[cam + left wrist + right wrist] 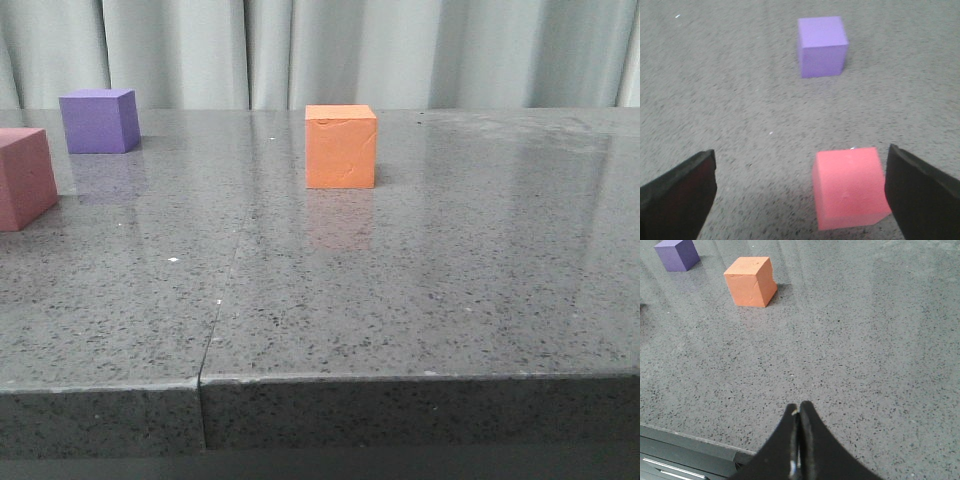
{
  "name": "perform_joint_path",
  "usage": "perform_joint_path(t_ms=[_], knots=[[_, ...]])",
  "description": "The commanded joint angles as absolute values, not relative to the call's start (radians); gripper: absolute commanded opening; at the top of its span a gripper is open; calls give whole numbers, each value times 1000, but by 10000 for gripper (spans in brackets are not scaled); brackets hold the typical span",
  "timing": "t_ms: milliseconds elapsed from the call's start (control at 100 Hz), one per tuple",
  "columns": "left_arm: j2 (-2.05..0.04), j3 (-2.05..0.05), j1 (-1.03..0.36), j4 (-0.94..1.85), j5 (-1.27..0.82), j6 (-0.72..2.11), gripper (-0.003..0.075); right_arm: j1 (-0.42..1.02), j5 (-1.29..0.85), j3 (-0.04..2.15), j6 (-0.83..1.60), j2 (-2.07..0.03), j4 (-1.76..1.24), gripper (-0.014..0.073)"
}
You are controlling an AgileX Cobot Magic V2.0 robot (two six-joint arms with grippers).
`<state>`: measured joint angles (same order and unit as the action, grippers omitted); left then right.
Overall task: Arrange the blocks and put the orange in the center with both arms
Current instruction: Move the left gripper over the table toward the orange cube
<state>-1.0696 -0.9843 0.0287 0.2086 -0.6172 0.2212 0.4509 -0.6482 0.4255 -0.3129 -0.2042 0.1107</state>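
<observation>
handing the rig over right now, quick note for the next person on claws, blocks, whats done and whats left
Left claw: open, holding nothing, its fingers still well above the table, not yet down at the pink cube.
Right claw: shut and empty, near the table's front edge, away from all the blocks.
In the front view the orange cube stands alone mid-table; the purple cube is at far left, with the pink cube nearer the camera, cut off by the left edge.
Done: no block lifted.
Left: line up the cubes with orange in the middle; the pink one looks like the next pick.
</observation>
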Motion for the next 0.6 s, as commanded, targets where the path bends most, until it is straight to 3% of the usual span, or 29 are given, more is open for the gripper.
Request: perform_joint_path(t_ms=[0, 310, 590], knots=[[-1089, -1067, 22, 325, -605, 350, 650, 448, -578, 449, -306, -213, 128, -68], [-1237, -1256, 22, 521, -712, 700, 648, 448, -578, 449, -306, -213, 128, -68], [-1404, -1460, 14, 673, -985, 1026, 648, 448, -578, 449, -306, -213, 128, -68]])
